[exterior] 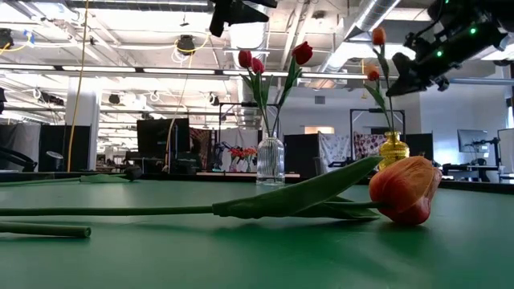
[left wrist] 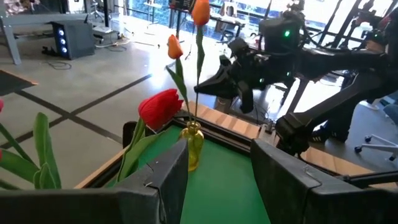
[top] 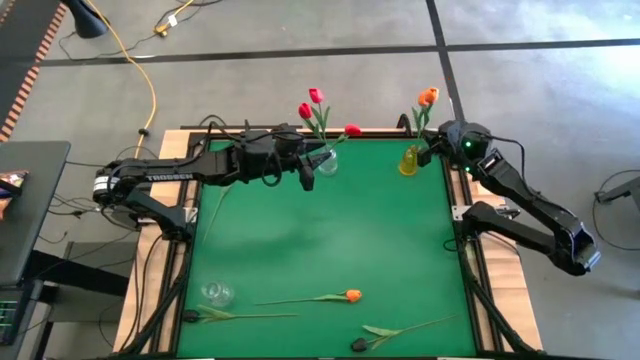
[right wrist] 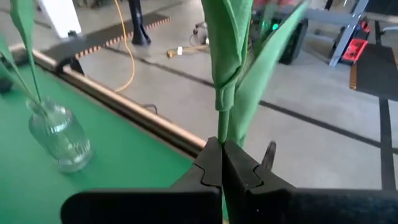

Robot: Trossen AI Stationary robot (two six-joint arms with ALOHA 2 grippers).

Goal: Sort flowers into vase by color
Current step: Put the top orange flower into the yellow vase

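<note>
The right gripper [right wrist: 221,163] is clamped on the stem of an orange tulip [top: 428,97] standing in the yellow vase [top: 409,161] at the upper right of the green surface [top: 330,230]. The left gripper [top: 306,172] hangs open beside the clear vase [top: 324,160] of red tulips [top: 315,102], upper centre. More flowers [top: 310,298] lie along the lower edge.

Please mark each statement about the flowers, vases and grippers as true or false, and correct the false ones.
1. The clear vase holds red tulips. True.
2. The right gripper is open. False: it is shut on a green stem.
3. The yellow vase is empty. False: it holds orange tulips.
4. An orange tulip lies on the mat. True.
5. The left gripper holds a red tulip. False: it is open and holds nothing.
</note>
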